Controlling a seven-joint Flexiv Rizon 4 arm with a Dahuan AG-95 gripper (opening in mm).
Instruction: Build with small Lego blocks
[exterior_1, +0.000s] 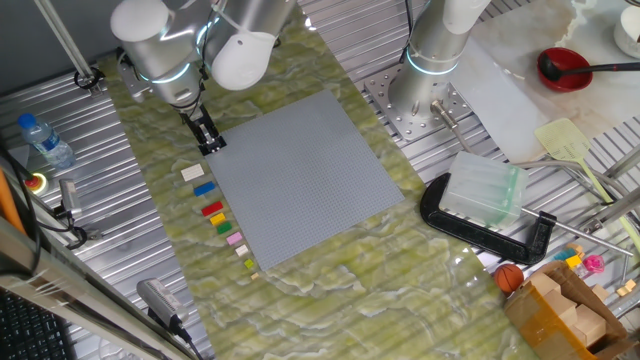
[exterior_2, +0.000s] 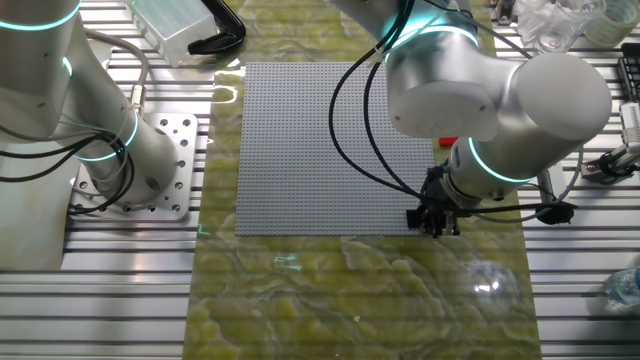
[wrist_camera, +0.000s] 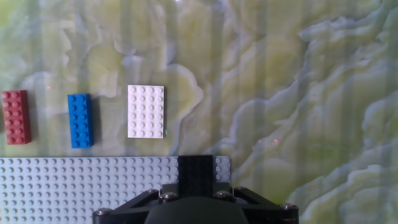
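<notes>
My gripper (exterior_1: 210, 141) stands at the corner of the grey baseplate (exterior_1: 300, 170) nearest the row of small Lego blocks. It is shut on the black brick (wrist_camera: 196, 175), which rests on the corner studs of the baseplate (wrist_camera: 81, 186). On the mat just beyond the plate edge lie the white brick (wrist_camera: 146, 111), the blue brick (wrist_camera: 81, 121) and the red brick (wrist_camera: 16, 117). The fixed view shows the row: white (exterior_1: 192, 173), blue (exterior_1: 204, 188), red (exterior_1: 212, 209), yellow, green, pink (exterior_1: 235, 239). In the other fixed view the gripper (exterior_2: 437, 222) hides the black brick.
A second arm's base (exterior_1: 425, 75) stands past the far corner of the plate. A black clamp (exterior_1: 480, 228) with a clear plastic box (exterior_1: 483, 190) lies to the right. A water bottle (exterior_1: 45, 140) lies at the left. A red bowl with a black ladle (exterior_1: 565, 68) sits at the back right.
</notes>
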